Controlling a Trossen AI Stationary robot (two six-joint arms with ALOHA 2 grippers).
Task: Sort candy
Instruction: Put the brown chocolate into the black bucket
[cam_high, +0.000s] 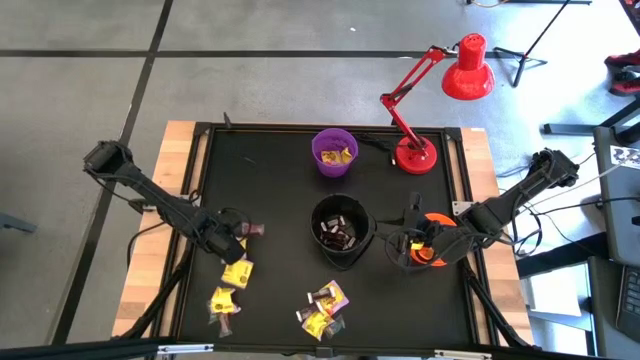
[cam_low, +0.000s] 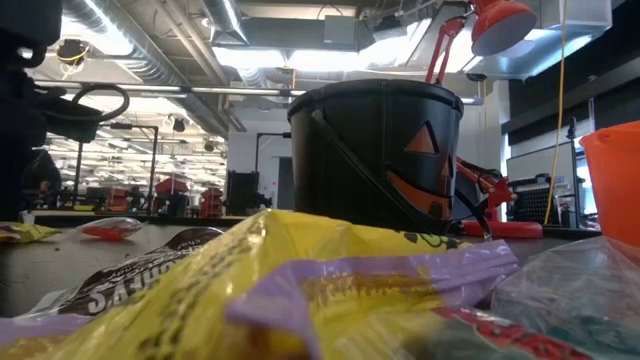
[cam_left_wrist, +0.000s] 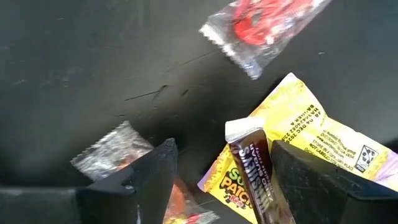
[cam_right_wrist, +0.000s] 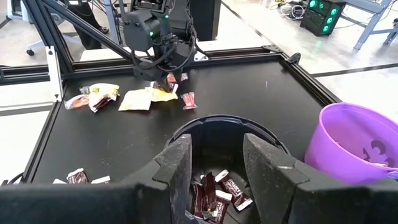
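Wrapped candy (cam_high: 237, 272) scattered on table

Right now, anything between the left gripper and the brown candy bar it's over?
Nothing visible. The left gripper is open, fingers on either side of the brown candy bar, which lies on a yellow candy pack. That pack and a clear-wrapped piece crowd the fingers but don't block the bar.

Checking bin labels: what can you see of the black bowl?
The black bowl is a dark plastic pail with an orange jack-o'-lantern face and a thin handle hanging down its side. It stands upright mid-table, between the purple bowl and orange bowl. Dark brown candy lies inside. Nothing grips it.
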